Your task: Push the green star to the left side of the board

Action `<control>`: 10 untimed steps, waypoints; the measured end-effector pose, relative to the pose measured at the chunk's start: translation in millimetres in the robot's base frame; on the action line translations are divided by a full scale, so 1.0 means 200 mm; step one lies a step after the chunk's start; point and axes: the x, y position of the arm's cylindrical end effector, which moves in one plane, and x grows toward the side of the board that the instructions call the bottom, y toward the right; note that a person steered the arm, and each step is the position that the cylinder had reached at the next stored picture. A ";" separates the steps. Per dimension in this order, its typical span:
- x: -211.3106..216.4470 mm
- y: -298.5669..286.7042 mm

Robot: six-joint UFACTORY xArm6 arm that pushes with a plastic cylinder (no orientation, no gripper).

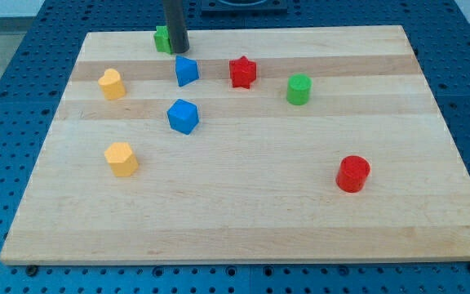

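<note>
Your rod has no jaws to open or shut and holds nothing; it works only by its tip (179,51), which sits near the view's top edge of the pale wooden board (243,220). The green block (162,37), presumably the green star though the rod hides much of its shape, lies touching or just beside the tip on the tip's left in the view. That is the right side to push from.

The risk you face is the edge. The green block sits almost at the board's top border, so a push angled even slightly toward the view's top could slide it off the wood. Contact appears to be toward the block's lower corner, which may spin the block or let it slip around the rod instead of travelling left.

Just below the tip, in the view, stands a blue plastic block (186,70); drifting downward to correct could knock it. Further down-left of the tip is a yellow block (113,83), near enough to the leftward path to catch a low push. The red star (242,72), green cylinder (299,89), second blue block (183,116), second yellow block (121,158) and red cylinder (352,173) lie well apart from the tip.
</note>
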 end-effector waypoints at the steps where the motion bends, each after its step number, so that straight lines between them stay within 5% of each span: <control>1: 0.00 -0.01; 4: -0.04 0.02; 8: -0.22 -0.41; 10: -0.17 -0.13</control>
